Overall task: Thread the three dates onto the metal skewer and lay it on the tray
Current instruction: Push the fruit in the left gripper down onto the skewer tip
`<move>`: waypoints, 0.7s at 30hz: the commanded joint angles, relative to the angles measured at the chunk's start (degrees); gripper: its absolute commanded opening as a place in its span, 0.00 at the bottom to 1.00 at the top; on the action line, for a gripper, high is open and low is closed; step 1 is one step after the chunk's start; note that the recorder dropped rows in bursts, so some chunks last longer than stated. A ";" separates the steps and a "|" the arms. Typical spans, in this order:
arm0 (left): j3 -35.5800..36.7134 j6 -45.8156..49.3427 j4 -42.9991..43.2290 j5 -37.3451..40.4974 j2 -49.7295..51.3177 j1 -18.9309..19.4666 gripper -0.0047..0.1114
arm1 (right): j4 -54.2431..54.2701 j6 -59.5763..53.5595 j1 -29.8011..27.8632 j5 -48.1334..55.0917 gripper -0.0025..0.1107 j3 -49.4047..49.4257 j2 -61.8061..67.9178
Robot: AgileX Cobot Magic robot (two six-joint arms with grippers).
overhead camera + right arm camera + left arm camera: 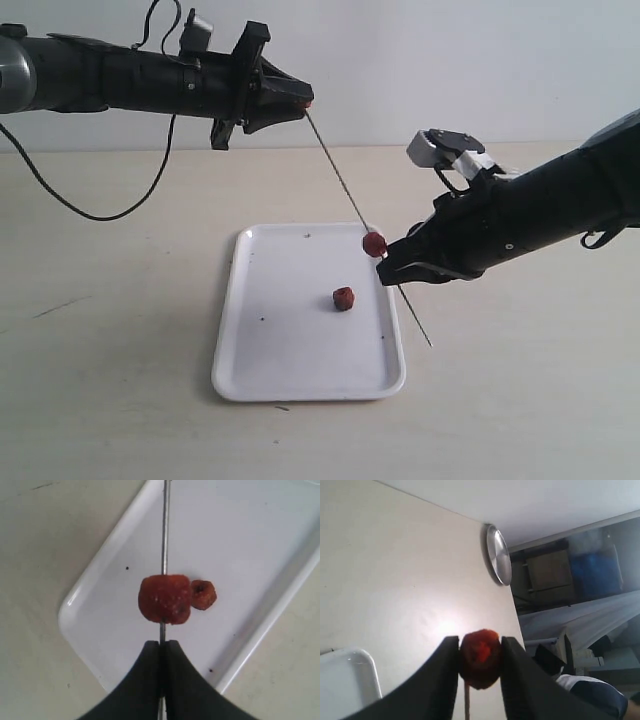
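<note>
My left gripper point(300, 100), up at 11 o'clock from the tray, is closed partway onto a small wrinkled reddish-brown lump, the top date point(480, 657). Its fingers point(440, 680) press the date on both sides. The thin straight grey metal skewer point(340, 175) meets this date from underneath. I can't tell whether the tip is already through it or only touching.

From there the skewer slants down toward 5 o'clock, and its low end pokes past the tray's right rim over the beige table point(100, 380). The flat white rectangular tray point(228, 340) sits low centre. One loose date point(343, 298), same dark red wrinkled kind, lies on it a little to 3 o'clock of the tray's middle, with nothing touching it.

At 1 o'clock from the loose one is the threaded date point(373, 243). The right wrist view shows the rod plainly through it, and it hangs in the air above the tray's right edge. Just beside it, at 4 o'clock, my right gripper point(385, 268) is pinched fully closed on the skewer shaft, with a sliver of bare rod between its tips and that date.

Progress, as I judge it:
- One date is on for sure.
- The second is at the tip and looks to be going on.
- The third isn't picked up yet.
- Laying the skewer on the tray isn't done.

I'd call it under halfway.
</note>
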 commanded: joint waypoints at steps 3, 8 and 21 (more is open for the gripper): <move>0.14 0.32 1.53 0.74 -0.76 -0.72 0.29 | 1.25 -1.07 -0.23 -0.98 0.02 0.00 -0.36; 0.14 0.32 1.64 2.75 -0.76 -1.08 0.29 | 3.11 -2.51 -0.23 -1.62 0.02 0.00 -0.36; 0.14 0.32 -0.63 -2.09 -0.76 0.79 0.29 | -4.78 5.60 -0.23 -1.89 0.02 0.00 -0.36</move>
